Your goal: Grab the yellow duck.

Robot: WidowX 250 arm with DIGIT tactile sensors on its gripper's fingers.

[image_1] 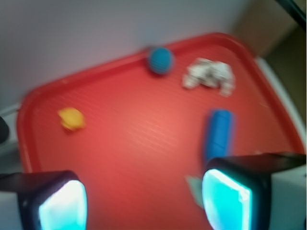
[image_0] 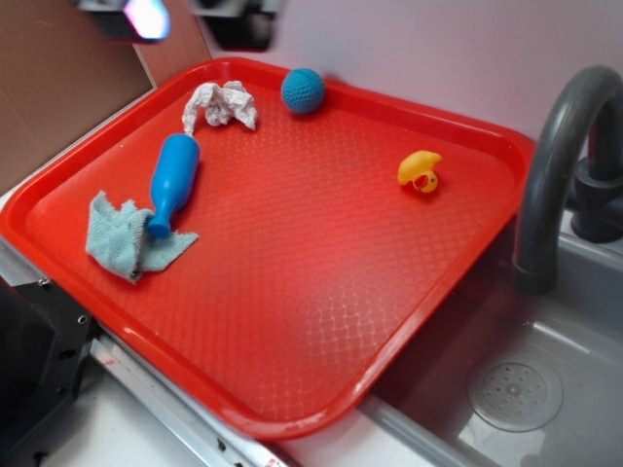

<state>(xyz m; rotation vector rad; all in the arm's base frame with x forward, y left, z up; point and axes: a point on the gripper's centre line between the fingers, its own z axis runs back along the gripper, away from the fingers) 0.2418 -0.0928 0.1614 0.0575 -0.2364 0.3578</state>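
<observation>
The jaws stand wide apart and empty, high above the red tray (image_1: 33,143), the gripper (image_1: 144,201) well away from any object. The step in hand looks like the approach: nothing is gripped yet. The yellow duck (image_0: 420,170) lies alone on the tray's far right part, well apart from the blue knitted ball (image_0: 303,90), the crumpled white paper (image_0: 220,105), the blue bottle (image_0: 173,183) and the grey-green cloth (image_0: 122,238). Next, the gripper likely needs to travel over the duck, descend straddling it, then close.
</observation>
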